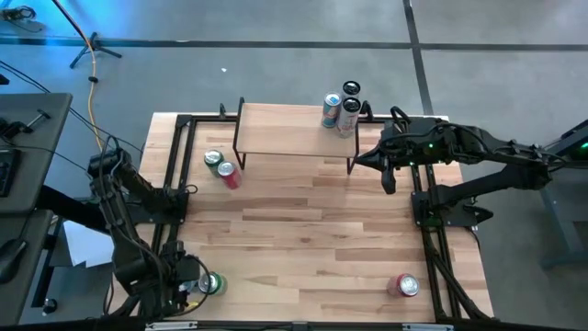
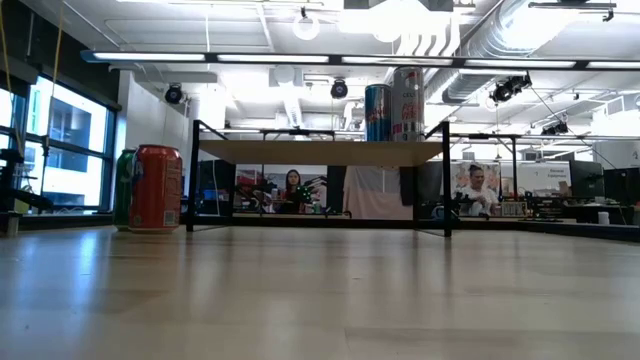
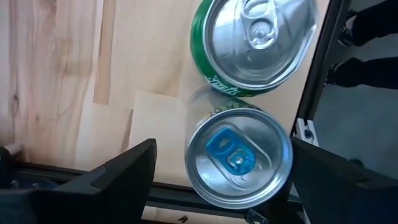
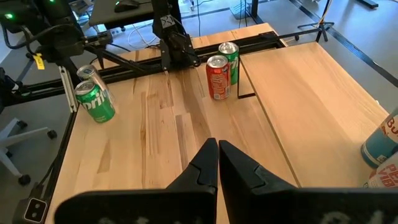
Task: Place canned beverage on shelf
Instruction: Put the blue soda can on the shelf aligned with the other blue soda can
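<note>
**Left gripper straddles a silver can at the near corner**

While the right gripper (image 4: 217, 163) hangs pinched shut beside the shelf's (image 1: 285, 131) end, the left gripper (image 3: 221, 171) stands wide, one finger on each side of a can with a silver top and blue tab (image 3: 239, 157); whether the fingers touch it cannot be told. A green can (image 3: 258, 43) sits just past that can from the left gripper. The shelf is a pale wood board on thin black legs, and three tall cans, blue (image 1: 332, 109) and silver-red (image 1: 348, 116), stand on its end nearest the right gripper. Eight cans show: those five, a green-and-red pair (image 1: 221, 167) by the shelf's other end, and a red can (image 1: 407, 286) alone.
</note>
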`<state>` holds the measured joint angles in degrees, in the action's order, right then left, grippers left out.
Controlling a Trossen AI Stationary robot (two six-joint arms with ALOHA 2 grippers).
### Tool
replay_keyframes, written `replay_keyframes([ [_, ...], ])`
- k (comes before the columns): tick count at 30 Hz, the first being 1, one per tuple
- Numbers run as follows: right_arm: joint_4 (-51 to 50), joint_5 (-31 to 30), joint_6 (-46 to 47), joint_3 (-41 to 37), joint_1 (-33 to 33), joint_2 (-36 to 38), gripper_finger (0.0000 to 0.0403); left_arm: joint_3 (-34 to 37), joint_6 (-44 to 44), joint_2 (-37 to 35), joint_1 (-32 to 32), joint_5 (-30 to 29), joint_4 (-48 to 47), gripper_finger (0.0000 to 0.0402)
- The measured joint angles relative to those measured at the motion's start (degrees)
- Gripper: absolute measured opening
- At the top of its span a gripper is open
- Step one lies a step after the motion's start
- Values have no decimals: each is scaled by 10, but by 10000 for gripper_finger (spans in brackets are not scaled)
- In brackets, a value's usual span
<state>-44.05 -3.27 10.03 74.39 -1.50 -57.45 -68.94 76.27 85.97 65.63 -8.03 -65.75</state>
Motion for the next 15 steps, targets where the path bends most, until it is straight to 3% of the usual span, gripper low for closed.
replay_keyframes([
  [9, -1, 0, 0, 0, 0, 0, 0, 24, 1, 0, 0, 3, 7, 303],
  [15, -3, 0, 0, 0, 0, 0, 0, 26, 1, -1, 0, 5, 6, 216],
])
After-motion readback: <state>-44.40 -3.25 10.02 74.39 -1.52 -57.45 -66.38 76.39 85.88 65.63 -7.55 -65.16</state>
